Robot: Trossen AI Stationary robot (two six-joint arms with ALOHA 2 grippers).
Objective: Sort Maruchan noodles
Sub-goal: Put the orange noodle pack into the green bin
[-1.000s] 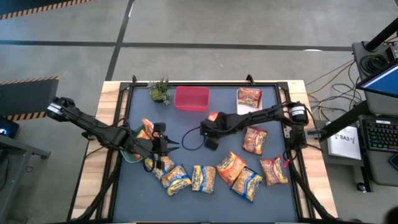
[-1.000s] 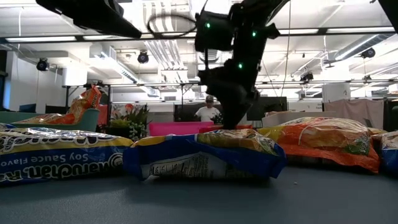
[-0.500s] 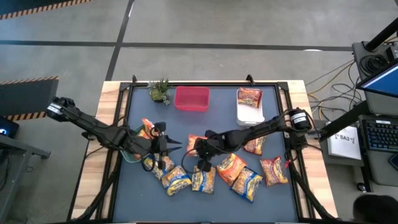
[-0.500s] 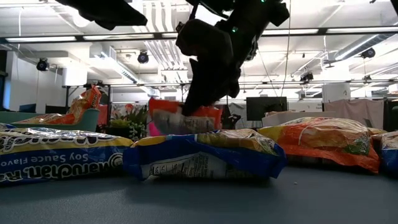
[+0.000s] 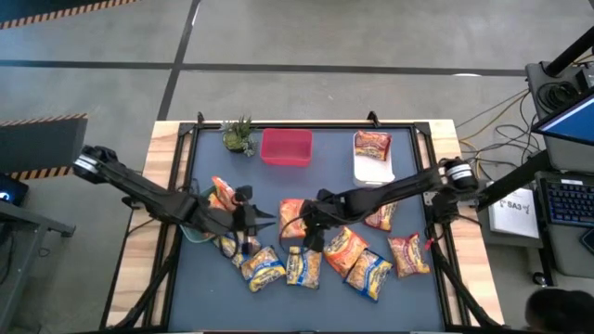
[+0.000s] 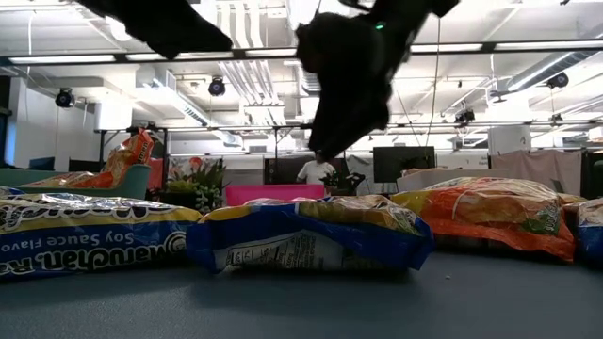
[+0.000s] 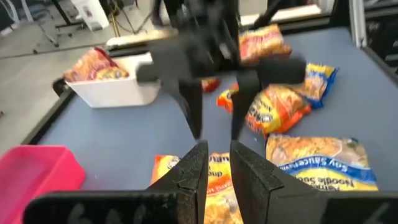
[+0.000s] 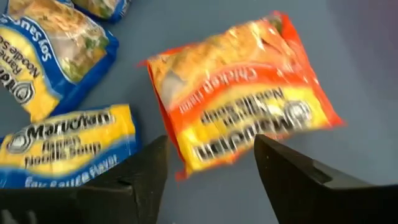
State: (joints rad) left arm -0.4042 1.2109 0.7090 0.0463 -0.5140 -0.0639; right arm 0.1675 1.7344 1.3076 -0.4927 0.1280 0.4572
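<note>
- Along the near edge of the dark matte table (image 5: 408, 176), crinkly yellow-and-blue packets (image 5: 263, 267) lie flat in a loose row among glossy orange packets (image 5: 344, 249); the low view shows their puffed, wrinkled film and printed lettering
- Toward the near right corner a red packet (image 5: 408, 254) lies alone, another red packet (image 5: 380, 210) just beyond it
- The right tool (image 5: 309, 225) hovers mid-table with its two dark fingers spread apart and empty; directly below, an orange chicken packet (image 8: 239, 124) lies flat on the table, free of both fingers
- The left tool (image 5: 255, 222) points at the right one, its two flat black fingers (image 7: 193, 171) nearly together with only a narrow slit between them, holding nothing
- Under the left arm, a teal bin (image 5: 190, 230) holds an orange packet (image 5: 219, 193) leaning up out of it
- Farther right, a white rectangular bin (image 5: 374, 171) carries a red packet (image 5: 371, 144)
- At the far edge stand a pink square bin (image 5: 286, 147) and a small green plant (image 5: 238, 135)
</note>
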